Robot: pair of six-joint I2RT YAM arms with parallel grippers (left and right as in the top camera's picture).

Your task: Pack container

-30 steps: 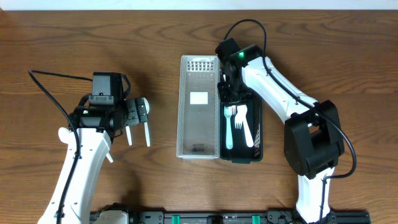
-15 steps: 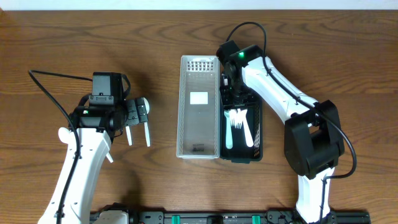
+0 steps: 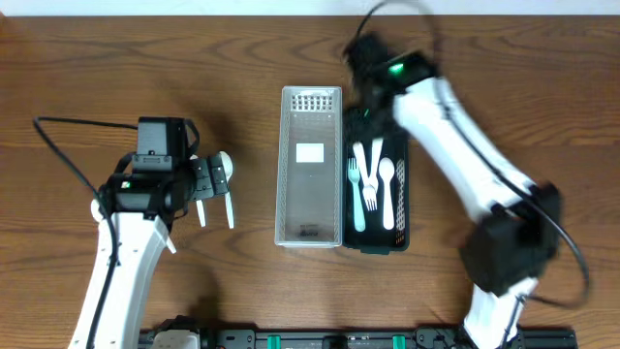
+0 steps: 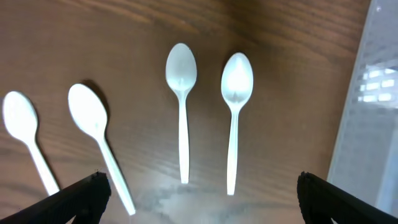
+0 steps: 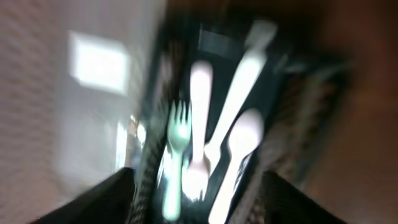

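Note:
A black container (image 3: 406, 231) sits right of centre and holds several white and pale green utensils (image 3: 371, 184), forks and a spoon among them. My right gripper (image 3: 366, 66) is blurred above the container's far end. In the right wrist view the right gripper (image 5: 199, 202) stands open with nothing between its fingers, the utensils (image 5: 200, 124) lying below it. Several white spoons (image 4: 181, 93) lie on the wood ahead of my left gripper (image 4: 199, 199), which is open and holds nothing. In the overhead view the left gripper (image 3: 211, 179) hides parts of those spoons (image 3: 230, 208).
A clear plastic tray (image 3: 310, 165) with a white label lies directly left of the black container, touching its side. Its edge shows at the right of the left wrist view as the tray (image 4: 370, 112). Wooden tabletop lies all round.
My right gripper has opened and drawn up and back from the black container, leaving a utensil among the others. The left arm has shifted only slightly.

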